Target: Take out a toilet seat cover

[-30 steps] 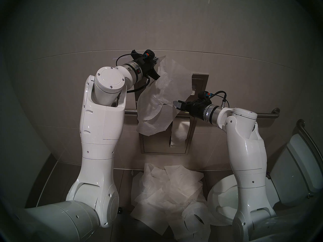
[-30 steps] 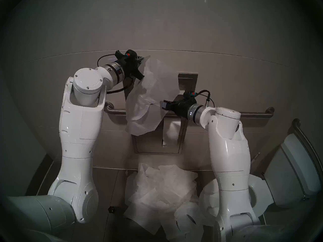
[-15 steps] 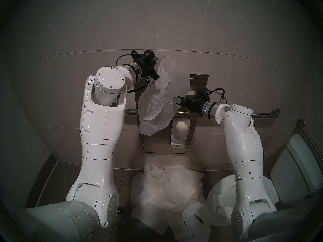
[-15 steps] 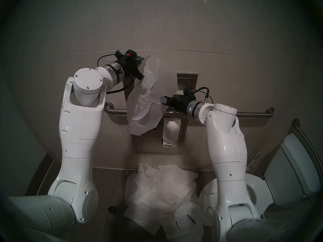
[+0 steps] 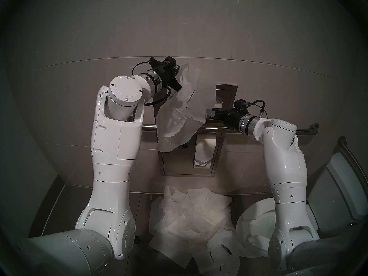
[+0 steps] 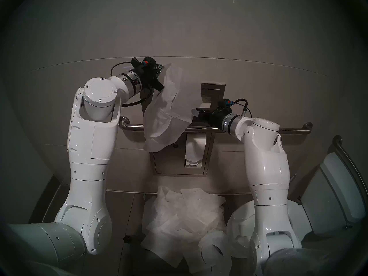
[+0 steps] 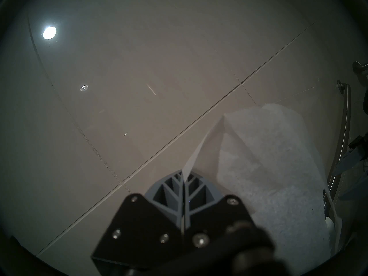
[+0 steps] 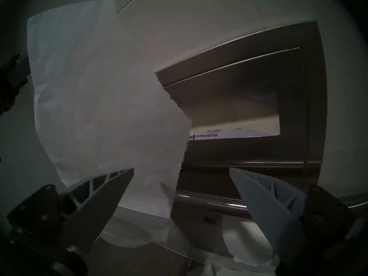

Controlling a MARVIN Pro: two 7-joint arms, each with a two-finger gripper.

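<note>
Littering the floor nearest the robot, a heap of discarded paper sheets (image 5: pixel 191 215) lies beside the white toilet (image 5: pixel 256 229) at right. Above it, the left end effector (image 7: pixel 182 177), its jaws pressed together on one corner, holds the toilet seat cover (image 5: pixel 183 110) aloft, the crinkled sheet draping across the steel grab bar (image 5: pixel 306 131) and hiding part of the recessed wall dispenser (image 5: pixel 227 90). The right end effector (image 8: pixel 181 190) stands wide open with nothing in its grasp, the sheet's torn right edge hanging just by it. A toilet-paper roll (image 5: pixel 205 150) sits in the cabinet below the bar. In the dispenser slot, a printed line reads "FOR YOUR PROTECTION"; the words before it are covered.
</note>
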